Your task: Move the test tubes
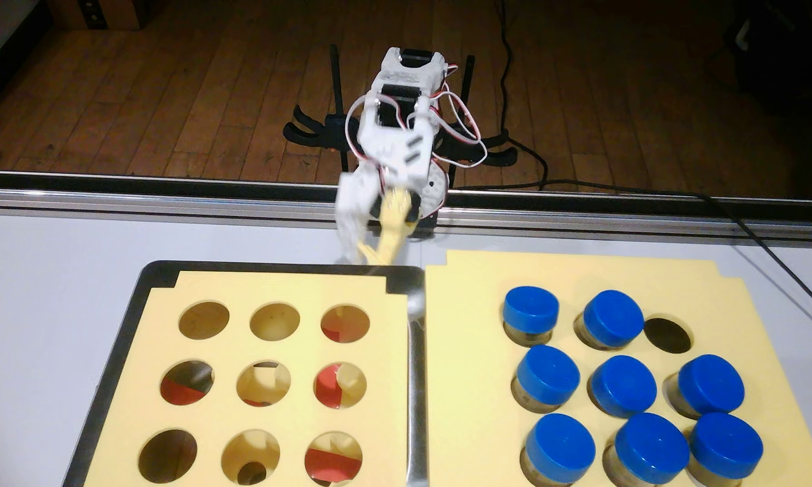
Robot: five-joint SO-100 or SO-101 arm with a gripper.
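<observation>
Your claw (369, 253) hangs blurred just above the far edge of the metal tray (134, 299), with the white finger and the yellow finger meeting near the tips. It looks nearly closed and holds nothing, but the blur makes that hard to be sure of.

8 test tubes (621, 384) with blue caps sit in the right foam block (469, 374), in the right half of the fixed view. 1 hole (667, 335) at the far right of the back row is empty. All 9 holes in the left foam block (291, 290) on the tray hold no tubes, so nothing shows as delivered.

Risks from here:
- The caps are packed tight and the front rows nearly touch. A wide claw going down between them can knock or tilt a neighbour.
- The caps are wide and smooth. A shallow pinch on the rim may slip, so go lower onto the cap side.
- The claw is low over the tray rim. A sideways sweep at this height could clip the tray or the foam edge, so lift first.

Arm pose: the base is clamped at the far bench (43, 281) rail, the arm is folded forward and down, the wrist is pitched down and the claw points at the tray's back edge. It is well apart from the tubes.
</observation>
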